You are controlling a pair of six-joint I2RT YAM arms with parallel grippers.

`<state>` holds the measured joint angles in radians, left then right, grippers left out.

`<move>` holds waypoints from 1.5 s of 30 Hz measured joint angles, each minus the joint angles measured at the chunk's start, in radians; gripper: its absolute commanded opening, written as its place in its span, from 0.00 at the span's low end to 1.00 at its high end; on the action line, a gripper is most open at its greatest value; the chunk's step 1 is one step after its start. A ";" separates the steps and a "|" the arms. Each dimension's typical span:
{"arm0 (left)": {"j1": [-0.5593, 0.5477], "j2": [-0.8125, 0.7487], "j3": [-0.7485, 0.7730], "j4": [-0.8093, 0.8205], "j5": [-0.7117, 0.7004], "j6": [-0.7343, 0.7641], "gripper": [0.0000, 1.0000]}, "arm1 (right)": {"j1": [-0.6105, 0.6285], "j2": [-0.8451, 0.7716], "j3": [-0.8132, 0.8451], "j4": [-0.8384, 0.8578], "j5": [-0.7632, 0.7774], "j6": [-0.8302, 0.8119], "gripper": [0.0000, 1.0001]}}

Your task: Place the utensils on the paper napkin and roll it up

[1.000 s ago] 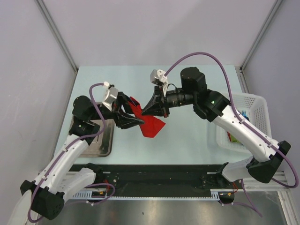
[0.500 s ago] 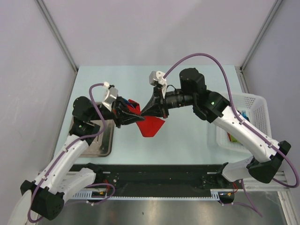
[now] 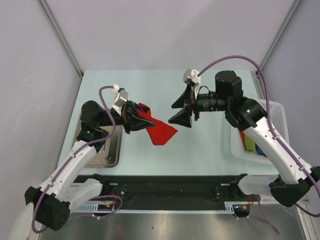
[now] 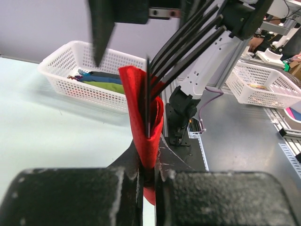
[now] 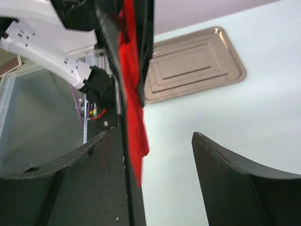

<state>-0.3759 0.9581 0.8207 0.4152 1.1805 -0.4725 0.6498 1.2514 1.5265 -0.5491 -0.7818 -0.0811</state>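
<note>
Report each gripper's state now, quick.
Left gripper: shut on the paper napkin, with the utensils wrapped inside it.
Right gripper: open, holding nothing.

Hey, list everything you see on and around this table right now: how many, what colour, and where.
paper napkin: one, red, folded around the utensils, centre-left
utensils: a few, black, sticking out of the napkin's fold
basket: one, white, table's right edge
green napkin roll: one, green, in the basket
blue napkin roll: one, blue, in the basket
tray: one, silver, table's left side
table: one, pale green
left claw: one, black, shut on the paper napkin
right claw: one, black, open, facing the napkin, not touching it
</note>
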 measured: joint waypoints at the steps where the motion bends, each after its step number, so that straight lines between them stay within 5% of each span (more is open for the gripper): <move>1: 0.002 0.009 0.001 0.006 0.000 -0.003 0.00 | -0.002 -0.015 -0.011 -0.017 -0.002 -0.007 0.72; 8: 0.006 0.065 0.047 0.024 -0.002 -0.036 0.00 | -0.007 -0.045 -0.100 -0.094 -0.014 -0.087 0.60; 11: 0.006 0.071 0.068 0.029 0.001 -0.043 0.00 | -0.017 -0.031 -0.136 -0.106 -0.013 -0.117 0.36; 12: 0.006 0.071 0.072 0.033 0.002 -0.044 0.00 | -0.019 -0.023 -0.140 -0.108 -0.013 -0.121 0.20; 15: 0.004 0.076 0.082 0.050 0.005 -0.049 0.00 | -0.024 0.012 -0.141 -0.096 -0.019 -0.117 0.00; 40: -0.065 0.181 0.104 0.210 -0.064 -0.181 0.00 | 0.029 0.225 -0.095 0.139 -0.177 -0.016 0.00; 42: -0.063 0.183 0.104 0.216 -0.079 -0.188 0.00 | 0.019 0.227 -0.090 0.135 -0.172 -0.017 0.04; 45: -0.046 0.185 0.104 0.224 -0.111 -0.193 0.00 | -0.017 0.227 -0.076 0.124 -0.153 -0.018 0.24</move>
<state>-0.4217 1.1435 0.9245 0.6388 1.0695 -0.6659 0.6331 1.4784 1.4506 -0.4252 -0.9344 -0.0994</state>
